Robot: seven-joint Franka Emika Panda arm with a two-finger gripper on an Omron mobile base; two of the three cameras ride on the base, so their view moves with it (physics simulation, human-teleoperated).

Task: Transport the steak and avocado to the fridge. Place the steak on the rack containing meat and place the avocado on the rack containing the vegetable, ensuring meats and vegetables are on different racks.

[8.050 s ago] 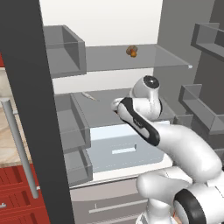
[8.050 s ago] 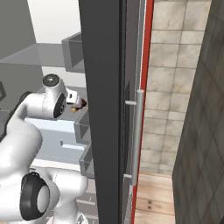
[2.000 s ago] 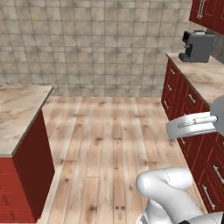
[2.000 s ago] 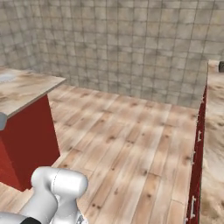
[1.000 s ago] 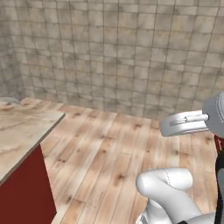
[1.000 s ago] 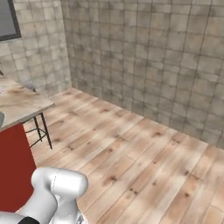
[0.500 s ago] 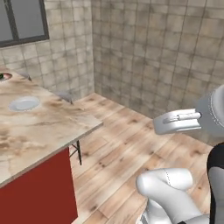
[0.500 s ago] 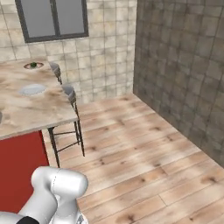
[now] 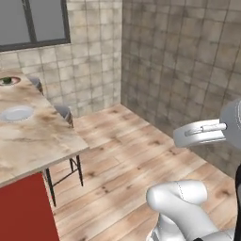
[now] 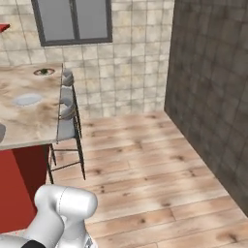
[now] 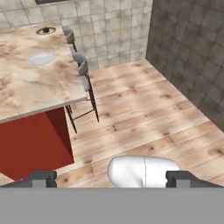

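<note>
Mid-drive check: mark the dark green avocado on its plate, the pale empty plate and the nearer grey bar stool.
dark green avocado (image 11: 45,30), hand view, its top.
pale empty plate (image 11: 41,59), hand view, its centre.
nearer grey bar stool (image 11: 82,66), hand view, its curved backrest.

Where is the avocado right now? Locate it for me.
The avocado sits on a small reddish plate at the far end of the marble island counter, upper left in the hand view, beyond the pale plate and near the window wall.
</note>
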